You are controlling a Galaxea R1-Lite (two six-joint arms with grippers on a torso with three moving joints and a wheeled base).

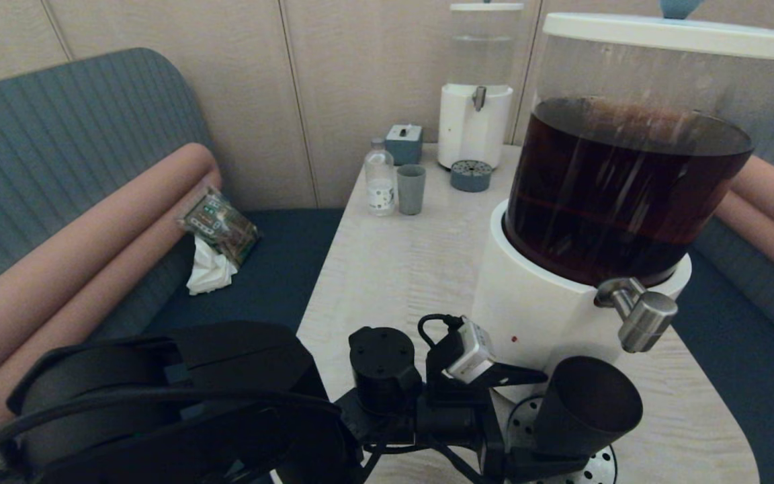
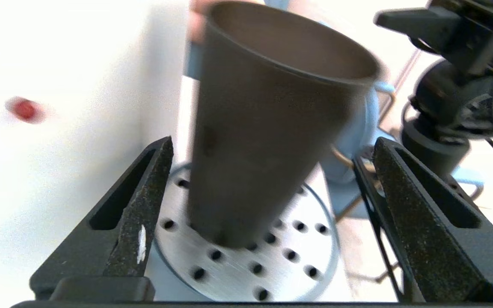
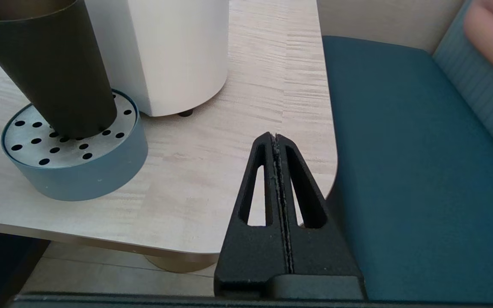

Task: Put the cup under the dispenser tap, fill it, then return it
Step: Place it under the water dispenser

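The matte black cup (image 1: 585,403) stands on the round perforated drip tray (image 1: 598,465) in front of the large dispenser's white base (image 1: 535,302). The brushed-steel tap (image 1: 639,316) sticks out just above the cup's mouth, slightly to its right. My left gripper (image 2: 272,143) is open, with one finger on each side of the cup (image 2: 268,128) and a gap to both fingers (image 2: 144,201). My right gripper (image 3: 274,139) is shut and empty, hovering over the table's near right corner, away from the cup (image 3: 54,72) and tray (image 3: 75,171).
At the table's far end stand a small white dispenser (image 1: 474,128), its little tray (image 1: 471,176), a grey-blue cup (image 1: 411,189), a clear bottle (image 1: 379,178) and a small box (image 1: 404,142). A packet and tissue (image 1: 216,242) lie on the left bench. Blue seating (image 3: 400,149) borders the table's right edge.
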